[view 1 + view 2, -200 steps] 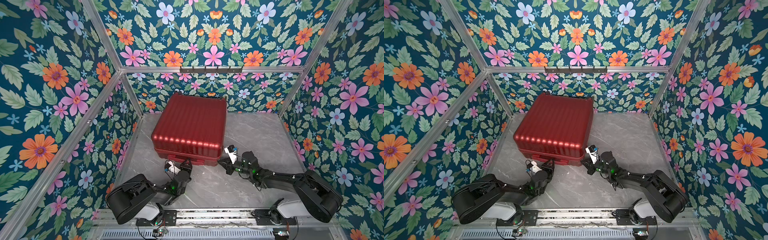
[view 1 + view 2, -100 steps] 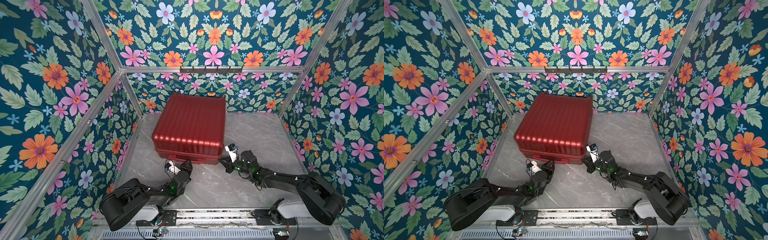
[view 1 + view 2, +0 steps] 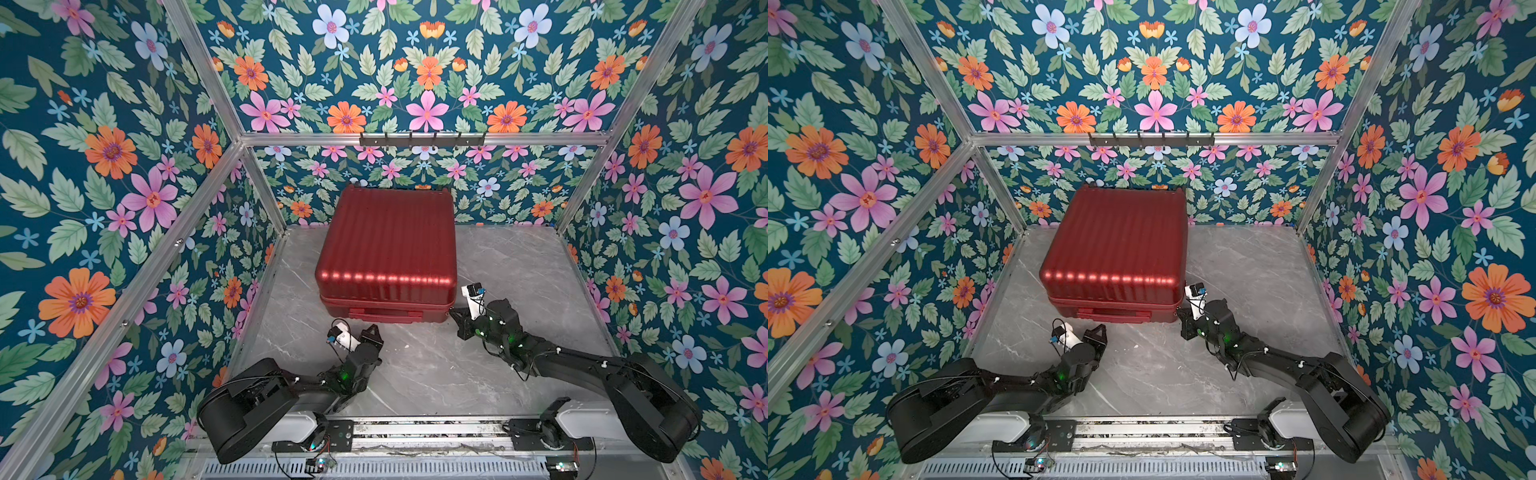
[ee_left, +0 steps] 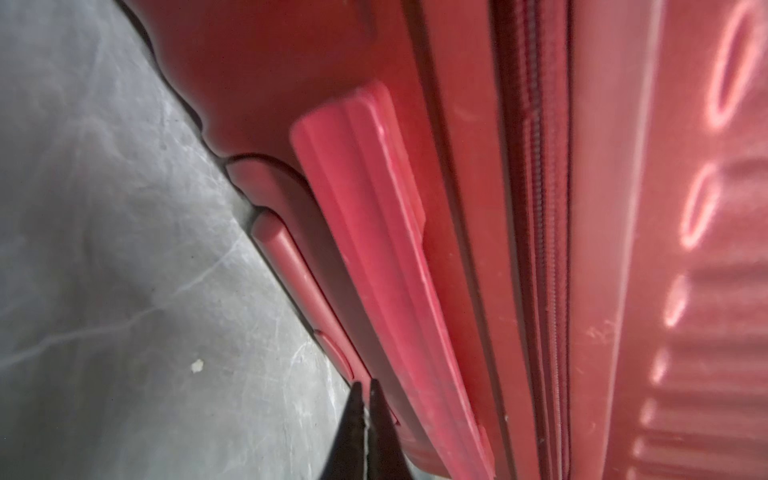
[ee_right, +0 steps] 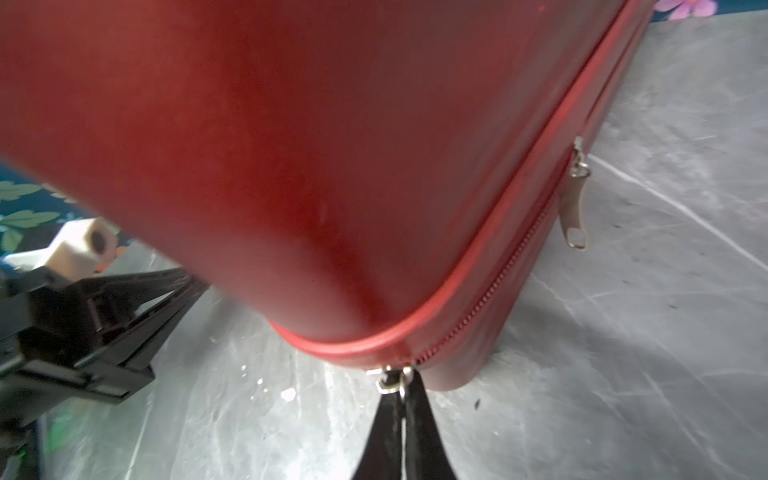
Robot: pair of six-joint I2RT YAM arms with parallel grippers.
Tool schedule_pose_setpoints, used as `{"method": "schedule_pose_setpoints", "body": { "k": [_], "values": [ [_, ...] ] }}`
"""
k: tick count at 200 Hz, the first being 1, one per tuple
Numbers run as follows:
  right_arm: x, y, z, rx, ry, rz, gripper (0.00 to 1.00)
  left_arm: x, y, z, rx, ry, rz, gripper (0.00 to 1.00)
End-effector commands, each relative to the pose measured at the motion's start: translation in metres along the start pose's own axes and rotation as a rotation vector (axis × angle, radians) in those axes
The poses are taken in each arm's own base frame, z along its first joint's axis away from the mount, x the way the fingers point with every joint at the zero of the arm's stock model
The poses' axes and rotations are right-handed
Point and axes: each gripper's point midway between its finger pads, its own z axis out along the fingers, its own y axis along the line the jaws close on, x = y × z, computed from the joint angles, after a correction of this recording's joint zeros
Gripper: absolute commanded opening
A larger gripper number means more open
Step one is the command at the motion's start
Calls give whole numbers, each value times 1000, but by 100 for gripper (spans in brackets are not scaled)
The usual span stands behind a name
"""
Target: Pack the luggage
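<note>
Red luggage (image 3: 386,245), one; right hand (image 5: 402,390) pinches one zipper pull (image 5: 388,383) of two.

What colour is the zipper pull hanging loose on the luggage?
Dull silver-grey; the zipper pull shows best in the right wrist view.

1. Looking over the luggage (image 3: 386,249) now: nothing to read on it, no brand, label or number on the shell.
2. Nothing legible anywhere else in view either.
</note>
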Motion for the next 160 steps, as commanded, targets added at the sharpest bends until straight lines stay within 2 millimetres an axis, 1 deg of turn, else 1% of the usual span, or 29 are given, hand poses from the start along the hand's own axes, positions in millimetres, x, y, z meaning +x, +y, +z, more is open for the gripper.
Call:
{"method": "schedule_pose_setpoints", "body": {
  "k": [1,6,21,26,34,39,68,79,90,97,115,128,141,160],
  "values": [
    [3,-11,0,58,7,6,0,-3,-8,0,34,-20,11,0],
    [3,-10,1,51,9,4,0,-3,-13,0,58,-19,6,0],
    [3,-8,2,39,12,8,0,-1,-32,-1,146,-9,-9,23],
    [3,-7,2,34,11,7,0,0,-36,-1,166,-4,-13,30],
    [2,-6,3,29,11,8,0,2,-41,-1,197,7,-26,38],
    [3,-6,3,27,11,8,0,4,-45,0,217,13,-40,41],
    [1,-5,2,22,6,6,0,7,-53,1,300,20,-106,44],
    [0,-5,2,22,4,4,0,12,-45,6,280,37,-161,45],
    [-1,-4,0,20,1,0,0,16,-43,9,271,37,-148,46],
    [-1,-4,0,21,-1,0,0,16,-46,10,278,30,-137,48],
    [-3,-4,-2,22,-6,-2,0,9,-53,10,295,-3,-127,52],
    [-2,-4,-2,21,-5,-2,0,6,-56,10,303,-13,-132,52],
    [-3,-4,-2,22,-8,-3,0,8,-57,12,307,2,-147,51],
    [-4,-3,-1,20,-10,-1,0,14,-51,17,287,23,-173,49]
  ]
}}
